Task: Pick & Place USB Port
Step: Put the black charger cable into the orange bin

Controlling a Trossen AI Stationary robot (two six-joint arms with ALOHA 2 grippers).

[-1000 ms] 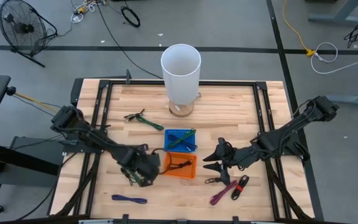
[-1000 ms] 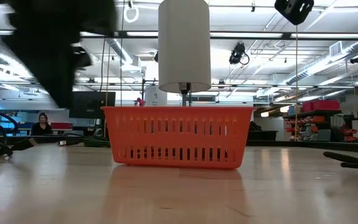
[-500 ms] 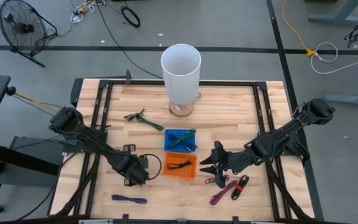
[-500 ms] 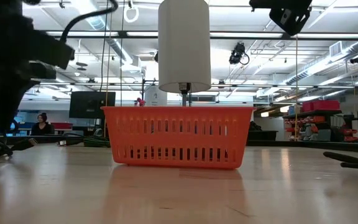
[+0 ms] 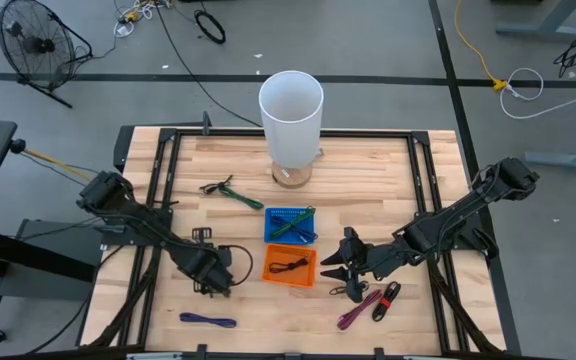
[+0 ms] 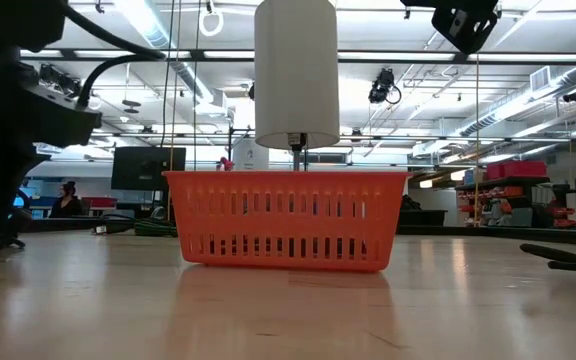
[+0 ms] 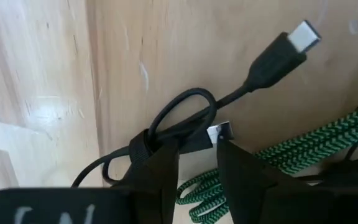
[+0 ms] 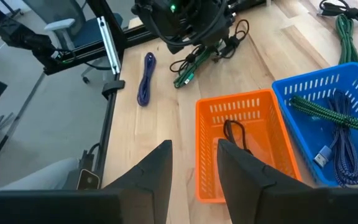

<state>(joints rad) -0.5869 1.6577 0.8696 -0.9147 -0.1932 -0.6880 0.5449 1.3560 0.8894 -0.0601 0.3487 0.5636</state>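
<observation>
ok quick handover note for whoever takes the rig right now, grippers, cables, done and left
Left gripper: low over the black cable left of the orange basket, fingers straddling it, not closed.
Right gripper: open, hovering right of the orange basket, holding nothing.
Done: one black cable in the orange basket, green and blue ones in the blue basket.
Left: black and green cables at the left gripper, plus loose cables around the table.

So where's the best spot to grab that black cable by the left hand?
Probably the black cable at its bundled loop, coming straight down from above: it lies flat on the table, and the left hand is already over that bunch, its fingers either side.
</observation>
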